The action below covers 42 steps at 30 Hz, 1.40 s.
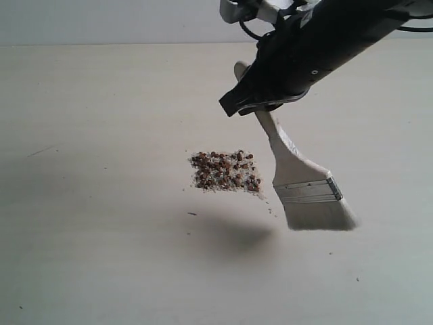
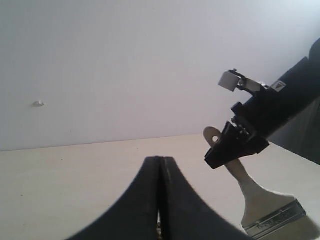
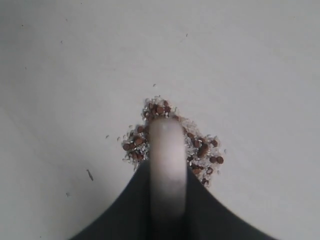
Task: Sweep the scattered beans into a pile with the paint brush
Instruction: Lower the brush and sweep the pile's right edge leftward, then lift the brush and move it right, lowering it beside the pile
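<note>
Nearest the exterior camera lies bare pale table, marked only by a few tiny dark flecks too small to identify and a soft shadow. Just beyond that, the paint brush hangs tilted with its off-white bristles lowest, to the right of the beans. The bristle tips do not touch the surface; they hang clearly above it. The beans sit in one compact, roughly square patch mixed with whitish crumbs, just beside the brush but apart from it. A handful of stray specks trail between the patch's right corner and the bristles.

Higher and farther back, the right gripper is clamped on the brush's cream handle, and the holed end pokes out above it. In the right wrist view the handle runs out between the narrowly parted jaws, directly over the beans. The left gripper is pressed fully closed on nothing and sits away from the work. The plain wall is behind everything.

Judged from this, the gathering looks essentially done. What seems left is at most a short stroke to nudge those few strays into the heap.
</note>
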{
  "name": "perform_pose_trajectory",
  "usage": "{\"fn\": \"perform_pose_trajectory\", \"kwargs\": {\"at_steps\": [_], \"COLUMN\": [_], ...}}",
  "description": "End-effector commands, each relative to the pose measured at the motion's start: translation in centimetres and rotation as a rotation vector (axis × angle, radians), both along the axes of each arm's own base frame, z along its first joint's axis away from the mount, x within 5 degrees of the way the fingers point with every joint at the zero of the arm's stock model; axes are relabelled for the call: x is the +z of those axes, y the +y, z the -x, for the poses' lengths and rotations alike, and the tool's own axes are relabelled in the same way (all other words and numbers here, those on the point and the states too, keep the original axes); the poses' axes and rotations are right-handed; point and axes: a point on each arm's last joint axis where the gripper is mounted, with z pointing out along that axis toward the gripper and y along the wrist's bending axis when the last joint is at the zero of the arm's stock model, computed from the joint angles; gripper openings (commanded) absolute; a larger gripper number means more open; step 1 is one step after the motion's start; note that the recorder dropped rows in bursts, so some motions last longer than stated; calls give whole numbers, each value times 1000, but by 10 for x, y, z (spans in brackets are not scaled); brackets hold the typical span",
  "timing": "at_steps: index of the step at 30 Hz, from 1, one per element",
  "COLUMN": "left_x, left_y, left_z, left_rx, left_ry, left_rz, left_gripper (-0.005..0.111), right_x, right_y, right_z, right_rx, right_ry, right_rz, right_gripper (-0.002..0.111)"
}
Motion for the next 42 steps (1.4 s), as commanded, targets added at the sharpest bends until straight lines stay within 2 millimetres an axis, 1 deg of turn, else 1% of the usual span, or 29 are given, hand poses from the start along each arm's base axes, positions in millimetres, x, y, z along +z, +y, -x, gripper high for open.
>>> {"fn": "perform_pose_trajectory", "kwargs": {"at_steps": [1, 11, 19, 27, 34, 39, 42], "left_x": [-1, -1, -1, -1, -1, -1, -1], "left_y": [0, 0, 0, 0, 0, 0, 0], "left_z": [1, 1, 1, 1, 1, 1, 1], "left_rx": [1, 1, 1, 1, 1, 1, 1], "left_ry": [0, 0, 0, 0, 0, 0, 0], "left_rz": [17, 17, 17, 17, 17, 17, 17], "left_gripper": [0, 0, 0, 0, 0, 0, 0], "right_x": [-2, -17, -26, -21, -18, -15, -15], "right_y": [8, 19, 27, 32, 33, 34, 34], "right_z": [-11, -25, -39, -52, -60, -64, -63], "right_rx": [8, 31, 27, 21, 3, -14, -11], "right_ry": [2, 73, 83, 14, -81, -126, -120], "right_rz": [-9, 20, 27, 11, -13, -29, -28], "right_gripper": [0, 0, 0, 0, 0, 0, 0]}}
